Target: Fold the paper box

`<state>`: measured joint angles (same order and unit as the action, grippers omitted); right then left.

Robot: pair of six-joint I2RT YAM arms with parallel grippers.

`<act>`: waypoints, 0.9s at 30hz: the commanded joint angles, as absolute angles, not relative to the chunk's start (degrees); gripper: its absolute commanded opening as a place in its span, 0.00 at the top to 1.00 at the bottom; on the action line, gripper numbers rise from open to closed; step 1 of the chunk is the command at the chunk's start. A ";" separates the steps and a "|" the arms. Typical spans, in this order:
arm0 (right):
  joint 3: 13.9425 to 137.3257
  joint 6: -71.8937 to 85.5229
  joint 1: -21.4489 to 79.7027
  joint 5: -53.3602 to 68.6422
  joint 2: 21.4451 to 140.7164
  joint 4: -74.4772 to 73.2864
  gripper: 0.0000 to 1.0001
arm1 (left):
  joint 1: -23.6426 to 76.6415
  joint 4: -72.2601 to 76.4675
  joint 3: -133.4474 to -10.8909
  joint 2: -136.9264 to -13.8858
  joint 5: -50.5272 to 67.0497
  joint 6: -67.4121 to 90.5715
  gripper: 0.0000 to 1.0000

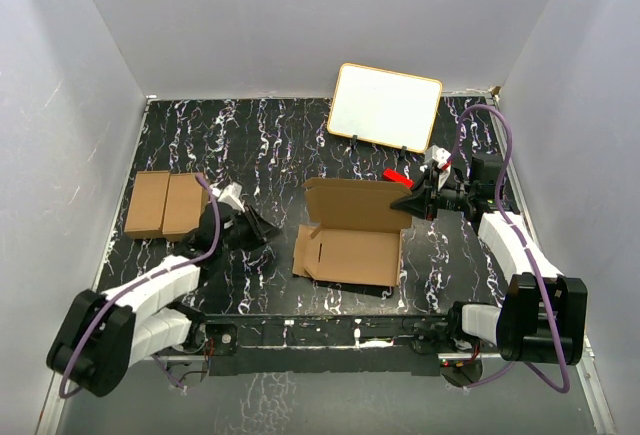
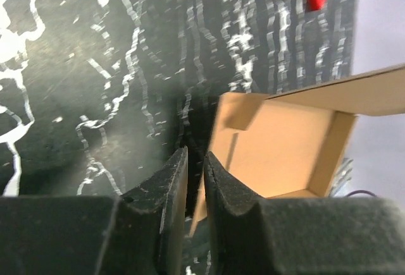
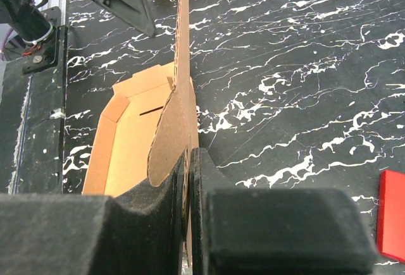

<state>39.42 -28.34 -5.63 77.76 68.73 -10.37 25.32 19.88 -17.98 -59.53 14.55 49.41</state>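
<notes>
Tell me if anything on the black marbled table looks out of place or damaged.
Nothing looks damaged or spilled. The brown cardboard paper box lies half folded, one panel held upright by the right gripper. A small flat red piece lies loose on the black marbled table near that gripper, the only stray thing.

White-shelled arms (image 1: 150, 290) with black joints, purple cables (image 1: 513, 155), black, seemingly foam-padded end effectors (image 2: 195, 155).

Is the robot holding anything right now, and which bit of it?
Yes. The right gripper pinches the paper box by the edge of its raised flap. The left gripper holds nothing.
</notes>
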 commanded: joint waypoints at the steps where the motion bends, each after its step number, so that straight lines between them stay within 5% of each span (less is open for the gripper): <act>1: 39.27 -29.09 -5.39 79.63 68.68 -7.38 0.92 | 25.05 19.00 -19.11 -66.09 17.03 44.45 0.86; 11: 39.11 -29.04 -5.36 79.88 68.80 -7.29 0.92 | 26.11 32.02 -20.90 -81.82 29.91 43.30 0.88; 27: 39.07 -29.09 -5.36 80.32 68.86 -7.29 0.92 | 31.93 41.11 -21.68 -85.57 38.41 42.96 0.81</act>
